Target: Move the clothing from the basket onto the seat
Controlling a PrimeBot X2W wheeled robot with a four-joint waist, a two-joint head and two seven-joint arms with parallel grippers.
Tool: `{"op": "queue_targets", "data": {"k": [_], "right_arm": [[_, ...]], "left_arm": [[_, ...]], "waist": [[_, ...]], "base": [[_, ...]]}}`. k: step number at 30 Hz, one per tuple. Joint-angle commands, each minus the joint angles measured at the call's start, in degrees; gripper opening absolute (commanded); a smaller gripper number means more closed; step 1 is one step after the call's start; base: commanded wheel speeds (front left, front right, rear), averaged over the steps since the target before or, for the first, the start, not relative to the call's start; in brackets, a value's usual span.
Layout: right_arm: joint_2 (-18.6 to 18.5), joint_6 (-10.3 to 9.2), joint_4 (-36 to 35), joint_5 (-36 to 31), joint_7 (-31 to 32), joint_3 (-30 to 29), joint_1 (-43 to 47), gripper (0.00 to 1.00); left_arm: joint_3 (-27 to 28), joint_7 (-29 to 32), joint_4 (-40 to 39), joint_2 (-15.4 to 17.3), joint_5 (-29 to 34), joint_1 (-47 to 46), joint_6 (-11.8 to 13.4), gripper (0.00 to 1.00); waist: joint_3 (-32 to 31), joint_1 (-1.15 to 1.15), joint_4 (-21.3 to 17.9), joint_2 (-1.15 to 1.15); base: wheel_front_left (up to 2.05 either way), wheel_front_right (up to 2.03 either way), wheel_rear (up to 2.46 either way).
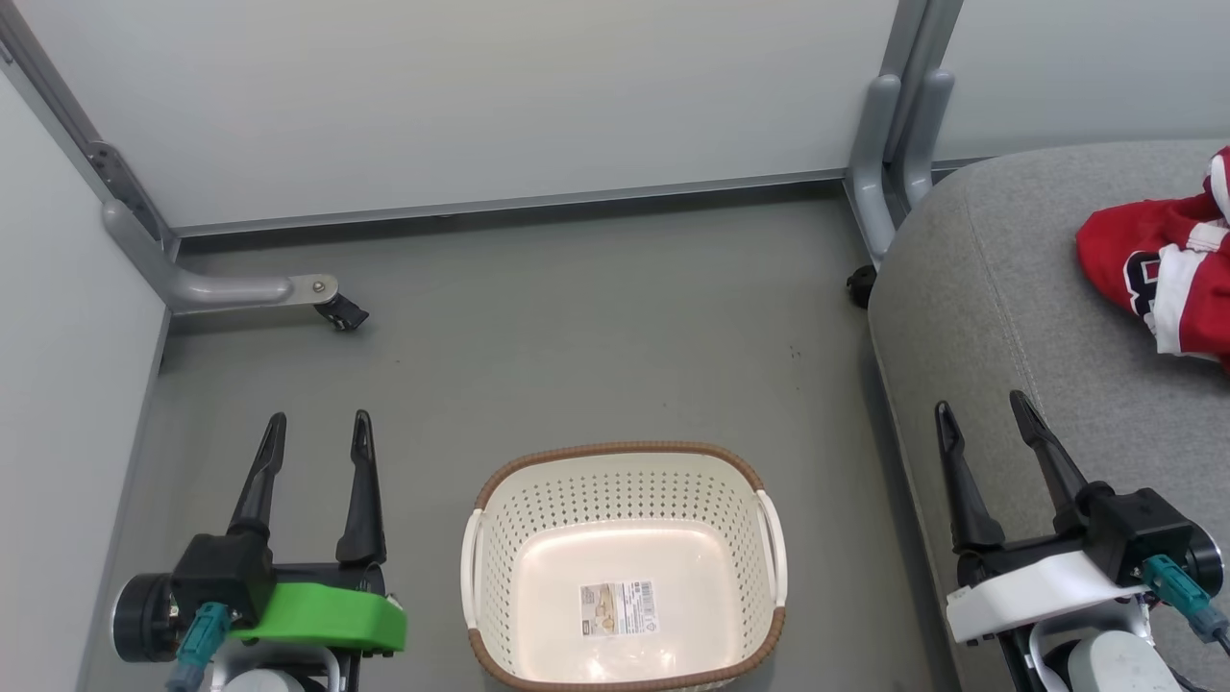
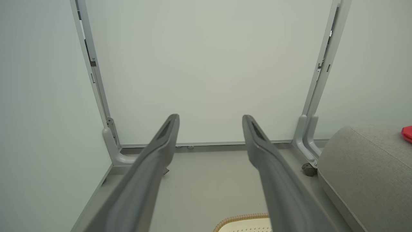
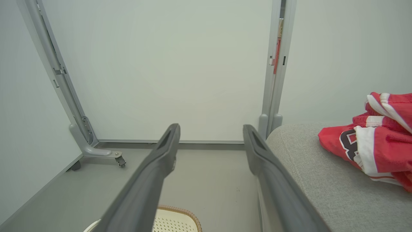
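A cream-white perforated plastic basket (image 1: 615, 450) with a brown woven-look rim sits at the bottom centre of the head view, its pale bottom and paper label (image 1: 619, 607) showing in full. The bright red fabric clothing (image 1: 1158, 264) with white stripes lies on the large grey woven-fabric seat (image 1: 999, 317) at the right edge. The left claw (image 1: 320, 417), lower left, and the right claw (image 1: 979, 403), lower right above the seat's rounded edge, both stand wide, holding nothing. Open grey floor (image 1: 577, 317) stretches from the basket to the pale partition panels (image 1: 461, 106) at the top.
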Motion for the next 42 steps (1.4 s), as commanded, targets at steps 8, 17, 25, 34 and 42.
{"op": "queue_targets", "data": {"k": [8, 17, 25, 34, 42], "right_arm": [[-0.15, -0.06, 0.12, 0.26, -0.28, 0.41, 1.02, 1.00], [-0.15, -0.06, 0.48, 0.27, -0.28, 0.64, 1.15, 1.00], [0.51, 0.00, 3.06, 0.47, 0.21, 0.67, 0.96, 0.00], [0.37, 0.00, 3.92, 10.64, 2.71, 0.00, 0.27, 0.00], [0.26, -0.01, 4.66, 19.04, 4.81, -0.60, -0.35, 0.00]], "left_arm": [[0.49, -0.04, 0.37, -0.73, 0.55, 1.67, -1.13, 1.00], [0.98, -0.04, 0.58, -1.00, 1.54, 2.01, -1.33, 1.00], [0.47, 0.14, 3.39, -1.10, 0.36, 1.34, -1.10, 0.00], [1.63, 2.64, 3.86, -1.03, -9.68, 0.70, -1.58, 0.00], [2.61, 4.74, 4.22, -0.98, -18.00, 0.13, -1.98, 0.00]], "waist": [[-0.85, 0.00, 0.56, 0.00], [-1.24, 0.00, 0.65, 0.00], [-1.24, 0.00, 0.61, 0.00], [-1.31, 0.00, 0.03, 0.00], [-1.37, 0.00, -0.51, 0.00]], "base": [[0.00, 0.00, 0.00], [0.00, 0.00, 0.00], [0.00, 0.00, 0.00], [0.00, 0.00, 0.00], [0.00, 0.00, 0.00]]}}
